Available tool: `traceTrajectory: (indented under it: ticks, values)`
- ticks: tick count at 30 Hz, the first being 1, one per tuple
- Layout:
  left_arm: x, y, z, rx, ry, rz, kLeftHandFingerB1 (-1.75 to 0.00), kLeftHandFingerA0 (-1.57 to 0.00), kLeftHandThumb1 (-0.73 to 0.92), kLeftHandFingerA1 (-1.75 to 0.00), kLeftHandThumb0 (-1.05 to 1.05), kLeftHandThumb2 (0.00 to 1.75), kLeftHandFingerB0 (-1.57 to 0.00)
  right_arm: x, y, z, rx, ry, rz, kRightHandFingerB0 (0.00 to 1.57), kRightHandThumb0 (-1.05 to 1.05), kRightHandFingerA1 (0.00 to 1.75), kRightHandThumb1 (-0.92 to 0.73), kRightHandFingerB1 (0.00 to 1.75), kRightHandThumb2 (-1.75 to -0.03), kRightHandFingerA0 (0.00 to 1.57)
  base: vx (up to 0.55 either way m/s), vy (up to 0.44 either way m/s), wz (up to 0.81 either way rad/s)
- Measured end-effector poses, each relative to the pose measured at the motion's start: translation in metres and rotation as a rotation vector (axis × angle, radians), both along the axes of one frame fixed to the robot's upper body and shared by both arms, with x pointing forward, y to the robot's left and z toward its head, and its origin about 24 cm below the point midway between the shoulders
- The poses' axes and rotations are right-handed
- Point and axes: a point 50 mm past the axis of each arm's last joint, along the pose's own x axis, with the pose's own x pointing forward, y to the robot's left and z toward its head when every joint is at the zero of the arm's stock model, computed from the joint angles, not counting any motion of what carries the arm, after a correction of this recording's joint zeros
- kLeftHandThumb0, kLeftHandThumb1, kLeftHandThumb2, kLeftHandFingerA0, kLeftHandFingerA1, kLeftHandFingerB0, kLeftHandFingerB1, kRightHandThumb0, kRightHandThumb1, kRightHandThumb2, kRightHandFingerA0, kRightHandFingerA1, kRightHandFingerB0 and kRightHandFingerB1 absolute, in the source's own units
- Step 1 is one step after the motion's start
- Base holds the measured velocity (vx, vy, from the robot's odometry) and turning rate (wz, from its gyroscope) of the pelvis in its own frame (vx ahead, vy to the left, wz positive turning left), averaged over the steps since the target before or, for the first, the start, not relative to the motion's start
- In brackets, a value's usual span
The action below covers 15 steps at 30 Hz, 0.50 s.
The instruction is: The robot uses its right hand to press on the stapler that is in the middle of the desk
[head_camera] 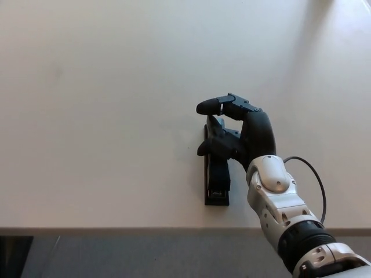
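- Nearest, at about 5 o'clock in the head view, the silver and black right forearm (278,202) rises from the tabletop's near edge, with a thin black cable (310,179) looping out beside the wrist.
- Just beyond the near edge, at about 4 o'clock from the picture's centre, lies the narrow black metal stapler (218,184). It lies flat on the pale, plain tabletop (104,116), lengthwise from near to far, and its near end shows clear of the hand.
- Over the stapler's far half sits the black right hand (235,134), curled. Its fingers (211,106) are bent in towards the thumb with a small gap between them, and they clasp nothing. Its underside appears to rest on the stapler's top, though the contact itself is hidden.
- Step in hand, as I judge it: the press itself, at or just short of its lowest point.
- The next move calls for a straight downward push on the far end of the stapler's top, kept centred so the narrow body does not twist or slide sideways.
- There is no container anywhere on the tabletop.
- The left hand does not show.
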Motion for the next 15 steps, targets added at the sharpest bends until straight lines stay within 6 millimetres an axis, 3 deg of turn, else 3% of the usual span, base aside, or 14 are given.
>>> traceTrajectory:
  ticks: [2,4,5,9,12,15]
  values:
    - [0.0016,-0.0005,0.0004,0.001,-0.002,-0.004,-0.48,-0.01,0.87,-0.48,-0.19,1.27,-0.01,-0.0001,0.0006,0.0004,-0.003,-0.003,0.001,0.79,-0.19,1.1,-0.8,1.01,-0.63,1.17,0.0,0.0,0.0]
    - [0.0033,-0.001,0.0009,0.002,-0.004,-0.008,-0.48,-0.01,0.87,-0.48,-0.19,1.27,-0.01,0.0,0.0013,0.001,-0.008,-0.005,0.002,0.79,-0.21,1.22,-0.78,1.0,-0.63,1.16,0.0,0.0,0.0]
    - [0.0038,-0.0012,0.0011,0.003,-0.005,-0.01,-0.48,-0.01,0.87,-0.48,-0.19,1.27,0.0,0.0001,0.0017,0.0012,-0.011,-0.006,0.003,0.8,-0.22,1.17,-0.78,1.01,-0.63,1.21,0.0,0.0,0.0]
    - [0.006,-0.0022,0.0015,0.005,-0.006,-0.02,-0.49,-0.01,0.88,-0.49,-0.19,1.27,-0.01,-0.0005,0.0042,0.0017,-0.029,-0.013,0.016,0.78,-0.19,1.26,-0.81,1.12,-0.66,1.18,0.0,0.0,0.0]
    - [0.0069,-0.0028,0.0015,0.006,-0.005,-0.025,-0.48,-0.01,0.87,-0.48,-0.19,1.27,0.0,-0.001,0.0063,0.002,-0.043,-0.02,0.03,0.8,-0.17,1.2,-0.76,1.12,-0.77,1.2,0.0,0.0,0.0]
    - [0.0074,-0.0035,0.0013,0.007,-0.003,-0.031,-0.48,-0.01,0.87,-0.48,-0.19,1.27,0.0,-0.0017,0.0084,0.0018,-0.054,-0.024,0.046,0.75,-0.17,1.21,-0.79,1.14,-0.72,1.24,0.0,0.0,0.0]
